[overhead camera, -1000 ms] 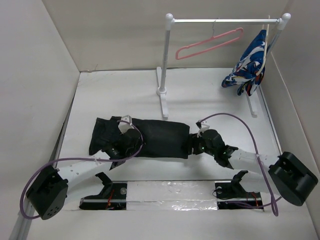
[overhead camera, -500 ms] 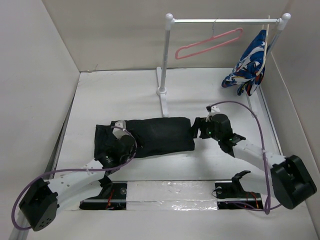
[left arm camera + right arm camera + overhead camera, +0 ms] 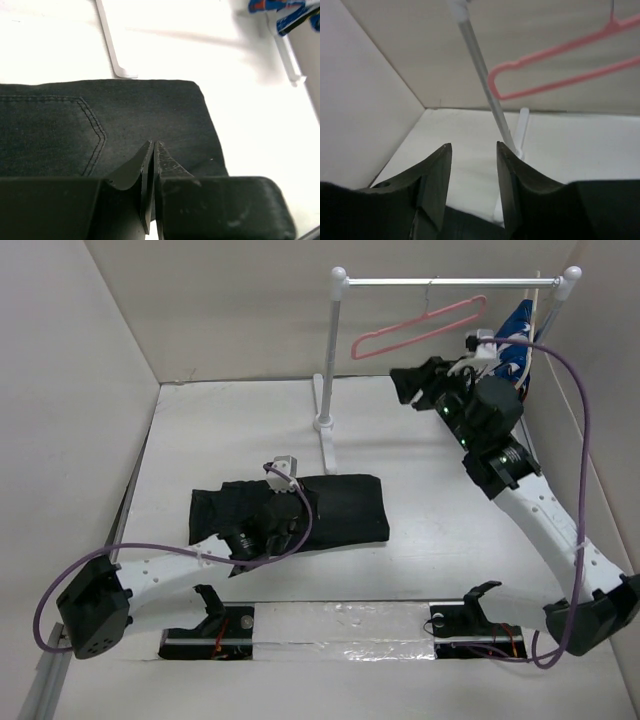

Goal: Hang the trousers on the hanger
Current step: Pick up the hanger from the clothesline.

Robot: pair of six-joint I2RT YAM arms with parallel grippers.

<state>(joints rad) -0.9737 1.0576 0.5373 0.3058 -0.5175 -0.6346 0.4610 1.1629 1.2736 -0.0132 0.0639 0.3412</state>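
1. Above the trousers [image 3: 150, 107], the left claw [image 3: 152, 145] has its jaws pressed together, tips held over the black cloth; I cannot tell whether a fold is caught between them
2. In the left wrist view, a stitched pocket seam curves at 10 o'clock from those tips, and the trousers' far corner lies at 1 o'clock
3. In the top view, the trousers lie folded and flat on the table [image 3: 230, 430], at about 7 o'clock from the stand's [image 3: 481, 65] near foot
4. The right claw [image 3: 472, 147] is up in the air, jaws apart with nothing between them
5. In its wrist view the stand's pole rises at 12 o'clock, and the hanger [image 3: 570, 79] is at 1 o'clock, untouched, hooked on the rail
6. A patterned garment [image 3: 522, 325] hangs at the rail's right end, partly hidden behind the right arm and well apart from the trousers
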